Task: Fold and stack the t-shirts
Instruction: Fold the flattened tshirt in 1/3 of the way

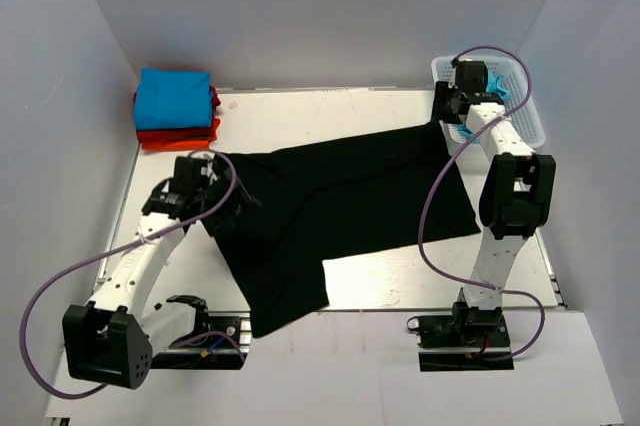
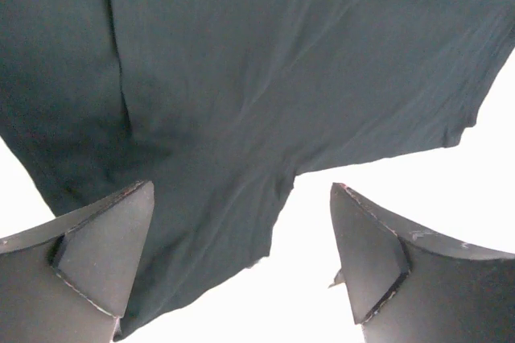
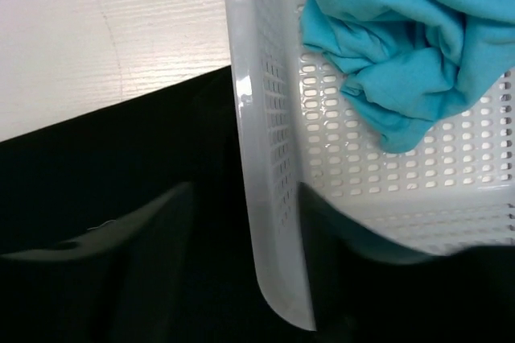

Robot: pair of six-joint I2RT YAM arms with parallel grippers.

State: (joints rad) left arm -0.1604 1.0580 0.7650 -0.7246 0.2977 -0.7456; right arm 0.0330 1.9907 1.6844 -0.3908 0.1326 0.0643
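Fingertips [image 2: 96,254] of the left gripper [image 2: 241,262] stand wide apart, empty, over the black t-shirt [image 2: 241,77]. Opposite, the right gripper [image 3: 249,234] is parted astride the basket [image 3: 269,117] wall, beside a crumpled turquoise t-shirt [image 3: 402,37]. Overhead, the black t-shirt sprawls across the desk [image 1: 350,111], with the folded stack [image 1: 175,111] far left. It looks like limp, light cloth, probably best pinched at hem corners.

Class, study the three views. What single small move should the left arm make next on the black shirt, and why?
Probably lower the left gripper and close it on the edge of the black t-shirt beneath it. Its jaws stand open and empty over the cloth. The shirt lies spread out and unfolded, while the folded stack waits at the far left.
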